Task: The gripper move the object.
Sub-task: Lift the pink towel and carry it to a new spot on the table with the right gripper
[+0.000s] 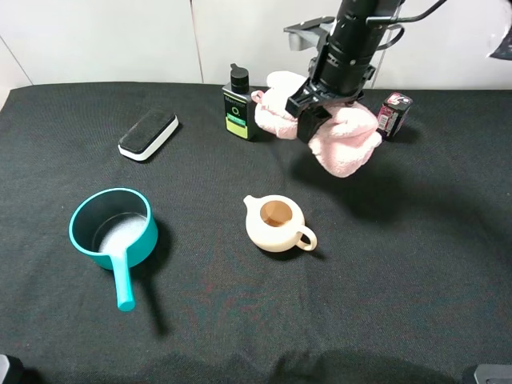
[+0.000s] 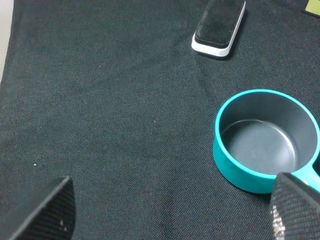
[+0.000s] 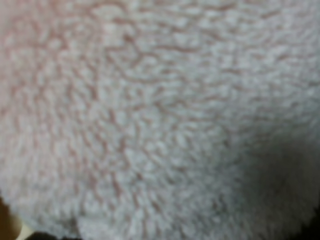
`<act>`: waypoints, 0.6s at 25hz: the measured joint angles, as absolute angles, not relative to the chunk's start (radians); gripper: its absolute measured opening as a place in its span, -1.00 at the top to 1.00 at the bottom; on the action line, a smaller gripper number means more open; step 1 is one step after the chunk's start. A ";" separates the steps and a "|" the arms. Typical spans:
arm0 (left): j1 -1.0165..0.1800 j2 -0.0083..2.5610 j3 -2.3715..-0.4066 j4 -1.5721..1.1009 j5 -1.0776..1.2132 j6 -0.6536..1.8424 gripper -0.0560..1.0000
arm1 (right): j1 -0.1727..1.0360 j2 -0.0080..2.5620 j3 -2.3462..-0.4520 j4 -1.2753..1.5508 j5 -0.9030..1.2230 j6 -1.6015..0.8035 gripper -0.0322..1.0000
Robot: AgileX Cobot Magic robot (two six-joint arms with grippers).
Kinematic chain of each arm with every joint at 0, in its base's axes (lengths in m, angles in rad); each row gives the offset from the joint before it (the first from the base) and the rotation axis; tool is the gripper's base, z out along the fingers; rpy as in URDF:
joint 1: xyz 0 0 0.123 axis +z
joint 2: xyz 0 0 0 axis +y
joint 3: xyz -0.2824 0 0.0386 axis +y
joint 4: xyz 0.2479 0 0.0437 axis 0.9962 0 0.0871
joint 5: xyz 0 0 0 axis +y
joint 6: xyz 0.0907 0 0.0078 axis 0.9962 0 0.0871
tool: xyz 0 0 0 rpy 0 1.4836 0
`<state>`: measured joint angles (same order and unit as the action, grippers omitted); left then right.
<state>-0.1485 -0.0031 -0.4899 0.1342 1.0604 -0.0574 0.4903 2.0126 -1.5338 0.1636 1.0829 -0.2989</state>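
The pale-pink fluffy towel bundle (image 1: 346, 138) hangs above the black table at the back right, two lumps on either side of my right gripper (image 1: 314, 122). That gripper is shut on the bundle's middle and holds it off the cloth. The right wrist view is filled by pink fluff (image 3: 160, 115), with the fingers hidden. My left gripper (image 2: 172, 212) is open over bare black cloth; only its two dark fingertips (image 2: 50, 210) show. It does not show in the exterior view.
A cream teapot (image 1: 276, 224) stands mid-table. A teal saucepan (image 1: 114, 232) lies front left and shows in the left wrist view (image 2: 265, 145). A black-and-white eraser block (image 1: 148, 134) is back left. A dark bottle (image 1: 238, 104) and a small pink-black box (image 1: 394, 114) flank the towel.
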 joint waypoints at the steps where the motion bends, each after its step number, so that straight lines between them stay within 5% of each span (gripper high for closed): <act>1: -0.149 -0.003 -0.490 0.138 1.060 -0.057 -0.66 | 0.494 2.020 -1.534 0.162 1.076 -0.302 0.16; 15: -0.149 -0.003 -0.490 0.156 1.059 -0.057 -0.66 | 0.528 2.108 -1.545 0.162 1.041 -0.470 0.16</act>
<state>-0.1485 -0.0031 -0.4899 0.1562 1.0587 -0.0574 0.5285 2.1083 -1.5452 0.1620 1.0412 -0.4704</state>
